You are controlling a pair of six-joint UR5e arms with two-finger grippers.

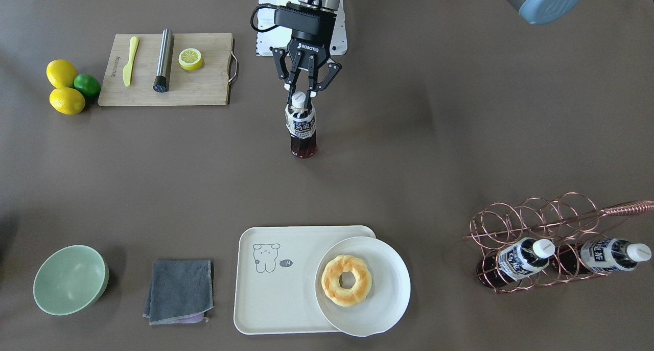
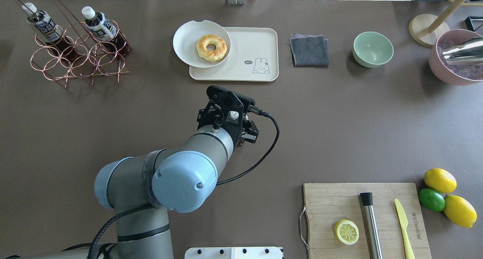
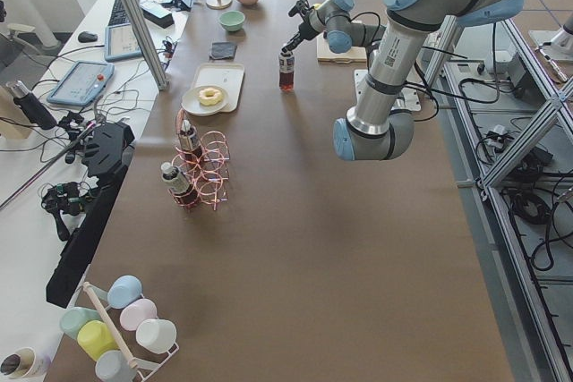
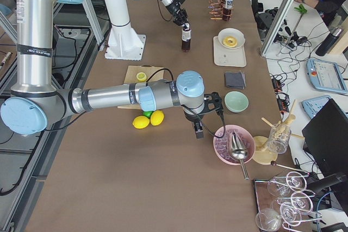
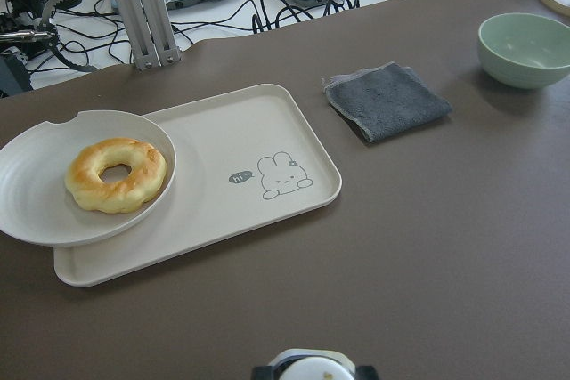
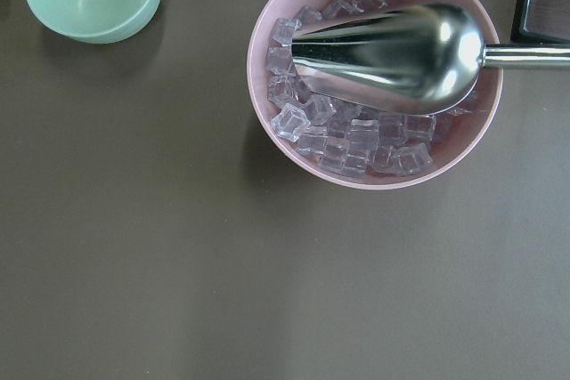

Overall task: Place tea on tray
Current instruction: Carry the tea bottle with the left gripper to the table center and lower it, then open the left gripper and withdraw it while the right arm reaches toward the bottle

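Mid-counter (image 1: 460, 136), well apart from tray (image 1: 276, 300), on robot's side of it: tea (image 1: 302, 129), upright, white cap up. Clamped at cap and neck by left gripper (image 1: 301, 94), fingers (image 1: 295, 72) drawn narrow round it from above. "ROBOTIQ" in white on gripper body. Bottle base on counter or just above, can't tell. Label white + dark blue w/ bold printed characters, too small to read.

Along counter edge away from robot: tray, cream, rimmed, w/ line-drawn animal (image 5: 283, 175) and speech bubble (image 5: 239, 178) reading "hi~". Overlapping tray's end toward robot's left: round white plate (image 1: 378, 310) w/ ring doughnut (image 1: 347, 280). Past other end: folded grey cloth (image 1: 179, 289), then pale green bowl (image 1: 69, 279).

Farther to robot's left: copper wire rack (image 1: 531, 218) holding one alike bottle (image 1: 521, 259) and another (image 1: 610, 254), both leaning, same label, print unreadable at this size.

Toward robot's right, nearer its base: wooden board (image 1: 204, 85) w/ burnt-in brand mark, letters too small to make out; on it yellow knife (image 1: 130, 60), steel cylinder (image 1: 163, 60), lemon half (image 1: 190, 59). Just beside board: two lemons (image 1: 61, 72) + lime (image 1: 87, 84), clustered.

Right gripper (image 4: 199, 132): low over counter near pink bowl (image 6: 374, 175) of ice cubes w/ steel scoop (image 6: 392, 55) in it; fingers wide open.
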